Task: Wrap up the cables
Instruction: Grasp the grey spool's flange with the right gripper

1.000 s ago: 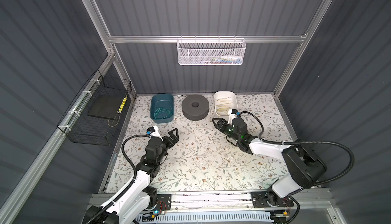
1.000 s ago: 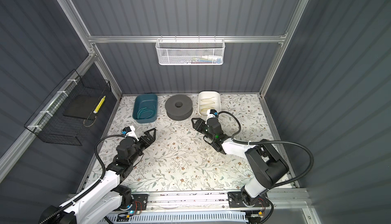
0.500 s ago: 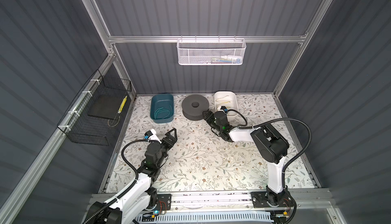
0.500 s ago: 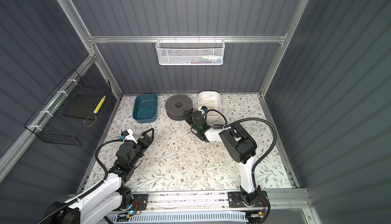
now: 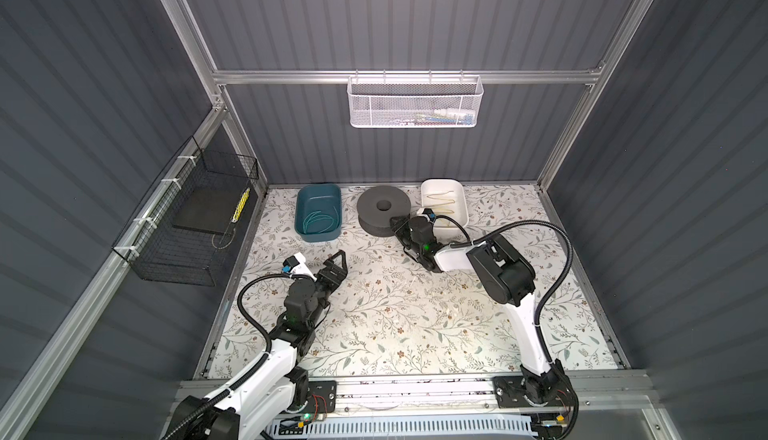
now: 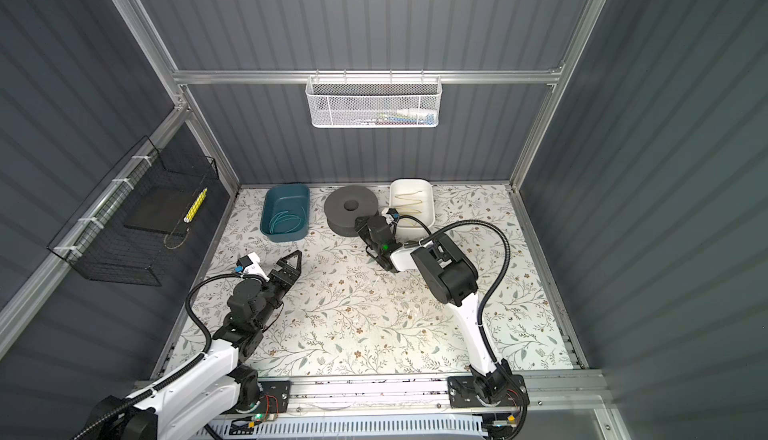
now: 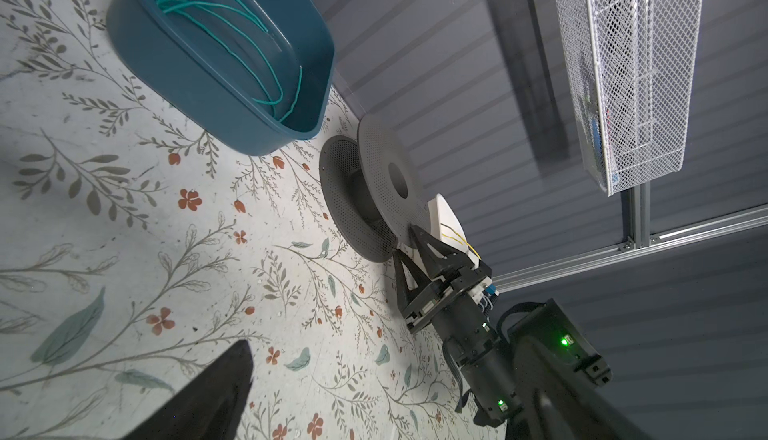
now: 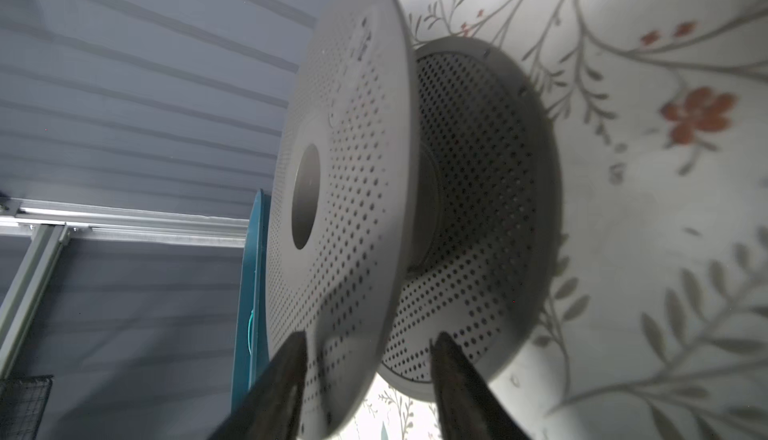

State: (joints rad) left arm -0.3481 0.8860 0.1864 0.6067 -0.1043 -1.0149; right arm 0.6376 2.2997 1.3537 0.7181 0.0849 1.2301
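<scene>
While cables (image 5: 441,197) lie partly hidden, right gripper (image 8: 370,336) parted astride spool (image 8: 353,146) rim, left gripper (image 5: 337,255) spread wide.

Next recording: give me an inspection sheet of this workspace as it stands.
Surface: flowered table cover, flat, no spills seen.
Job's things: yellow cable lies loose in the white tray; gray spool, nothing wound on it, stands beside the tray.
Clutter: blue bin holding a teal wire.
Grippers: left claw open, empty, over the table; right claw open, its fingers on either side of the spool's upper disc rim.
Cables: black hoses arch beside both arms.
Surroundings: white mesh basket on the back rail, black wire basket on the left wall.
</scene>
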